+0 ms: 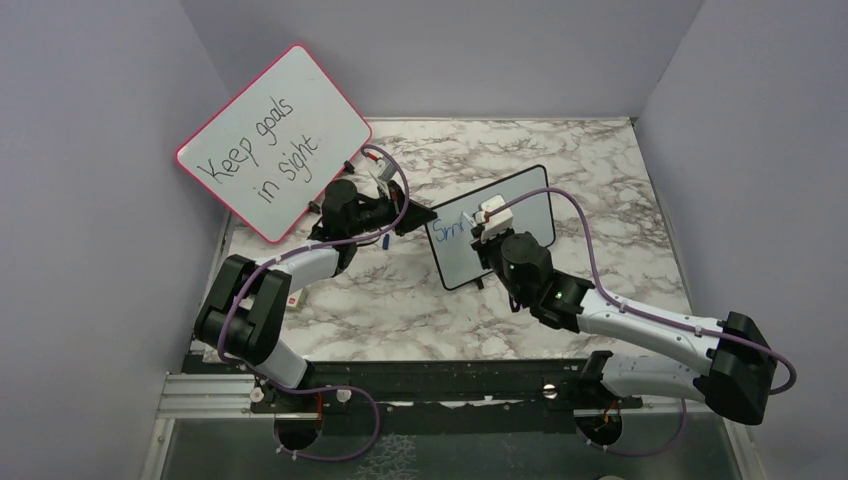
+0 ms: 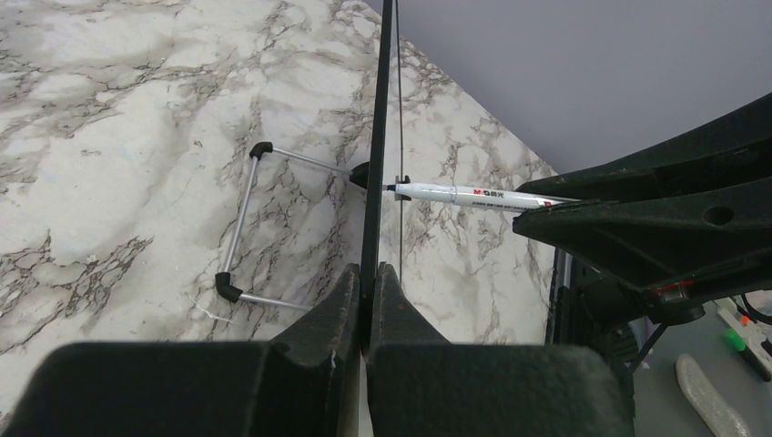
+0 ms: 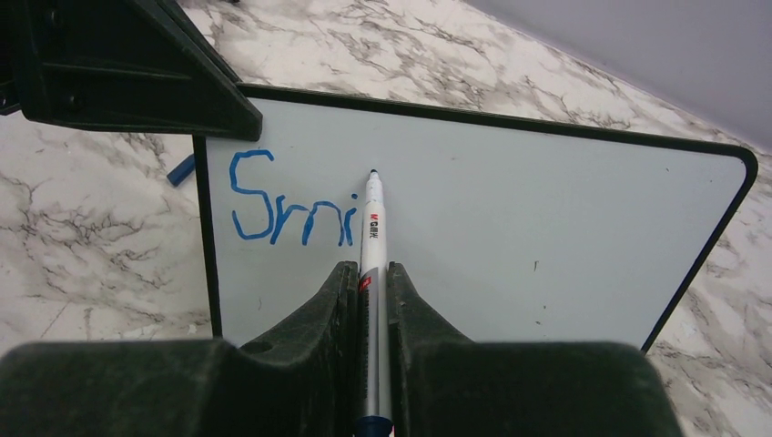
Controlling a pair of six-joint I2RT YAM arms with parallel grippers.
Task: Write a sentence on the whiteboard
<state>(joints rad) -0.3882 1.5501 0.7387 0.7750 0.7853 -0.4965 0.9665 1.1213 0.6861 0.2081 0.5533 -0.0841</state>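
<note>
- Board (image 1: 515,215) stands tilted on its wire stand (image 2: 238,228) mid-table, in front of the right arm. The red-framed board (image 1: 275,145) leans well apart at far left.
- Text (image 3: 291,211) in blue, top-left of the board, reads "Smi" so far. Judged early: most of the sentence is not yet written.
- Left claw (image 2: 366,282) is pinched tight on the board's left edge, frame sandwiched between both fingers, nothing else in it.
- Right claw (image 3: 369,273) is closed on the marker (image 3: 373,228), gripping the barrel with the tip pointing away from the wrist.
- Marker tip sits just right of the "i", at its top. From the side view it looks pressed on the board face or a hair off; cannot tell which.
- Handling, board: looks light, thin and stiff with a slick face. The stand is flimsy wire, so pen pressure would likely push or tip it. Best hold is the frame edge, clear of the writing area, as the left claw has it.
- Handling, marker: light, smooth, round barrel that could twist or slide in the fingers. Grip mid-barrel, press lightly.
- Risk: smearing wet ink, board skidding on the marble table (image 1: 600,170).
</note>
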